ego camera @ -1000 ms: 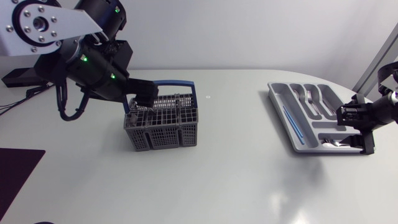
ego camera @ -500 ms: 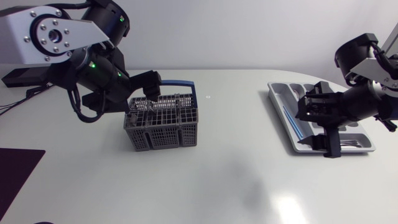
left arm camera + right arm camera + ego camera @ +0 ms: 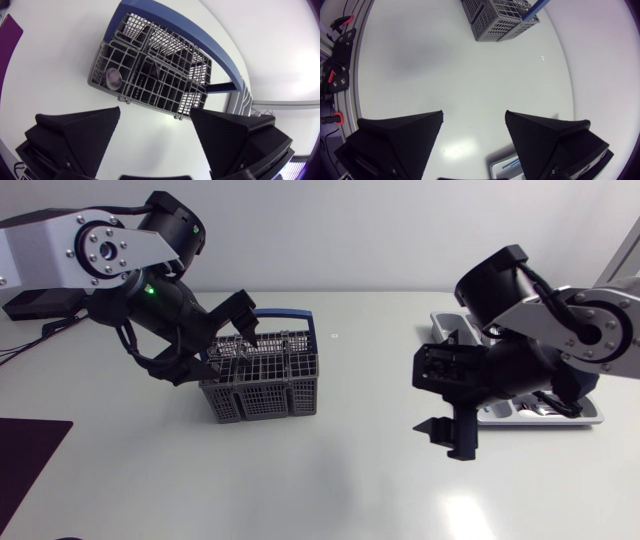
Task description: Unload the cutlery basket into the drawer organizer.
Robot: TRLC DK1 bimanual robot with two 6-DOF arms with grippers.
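The basket [image 3: 262, 375] stood on the counter [image 3: 330, 480] on the left side, its blue handle [image 3: 290, 313] arched over the far edge. The left gripper [image 3: 222, 340] hovered just above the basket's near corner with its fingers spread wide and nothing between them. From the left wrist view, the gripper [image 3: 157, 135] looked down into the grid, where a rounded metal piece [image 3: 112, 77], probably a spoon bowl, stood in a corner compartment. Darker items showed deeper in the middle cells, too dim to name.

The organizer [image 3: 592, 416] lay at the counter's right end, mostly hidden behind the right arm. The right gripper [image 3: 448, 405] hung over bare counter between the basket and the organizer, also spread and holding nothing.

The step in hand looked like picking the next piece out of the basket. To do it well, the left gripper should centre over that corner compartment and keep clear of the handle. It should then come straight down so the fingers straddle the piece rather than catch the grid walls, close firmly, and lift vertically. A slanted pull could drag or tip the light basket.
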